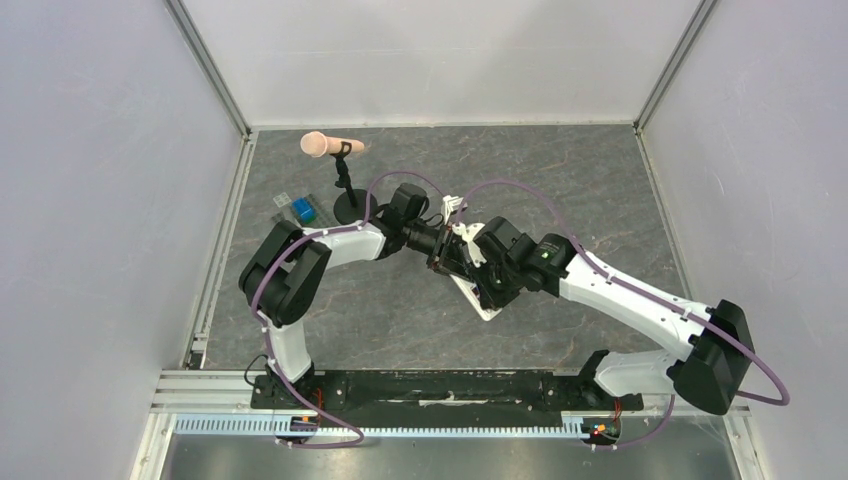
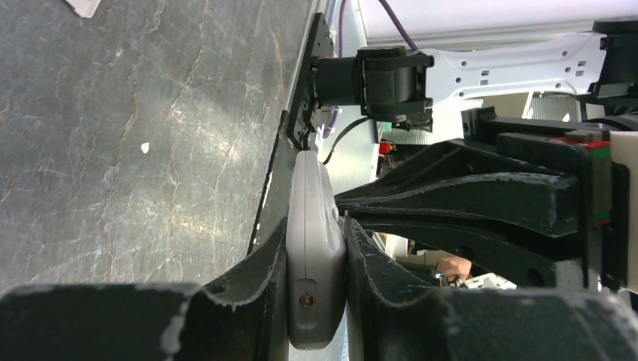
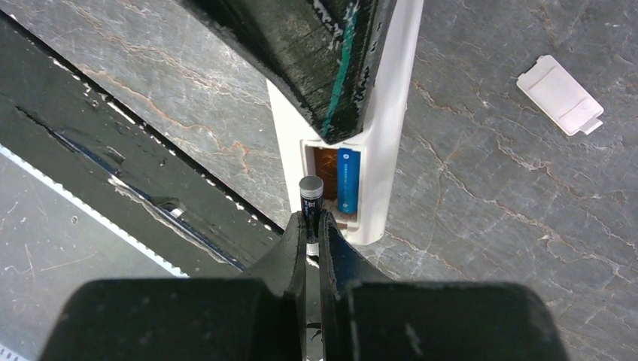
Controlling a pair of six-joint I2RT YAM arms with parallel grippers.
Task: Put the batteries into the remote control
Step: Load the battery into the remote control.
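Observation:
My left gripper (image 2: 316, 226) is shut on the remote control (image 2: 312, 248), clamping the slim white body edge-on between both fingers. In the top view the remote (image 1: 484, 303) is held above the middle of the table, where the two grippers meet. Its open battery compartment faces the right wrist camera, and the bright blue battery (image 3: 347, 180) lies in the right-hand slot. My right gripper (image 3: 313, 226) is shut on the dark grey battery (image 3: 311, 197). That battery's silvery tip points at the empty left slot, at the compartment's near end.
A white battery cover (image 3: 560, 94) lies loose on the grey stone tabletop to the right of the remote. At the back left stand a pink microphone (image 1: 330, 145) on a black stand (image 1: 347, 200) and a blue toy brick (image 1: 303, 210). White walls enclose the table.

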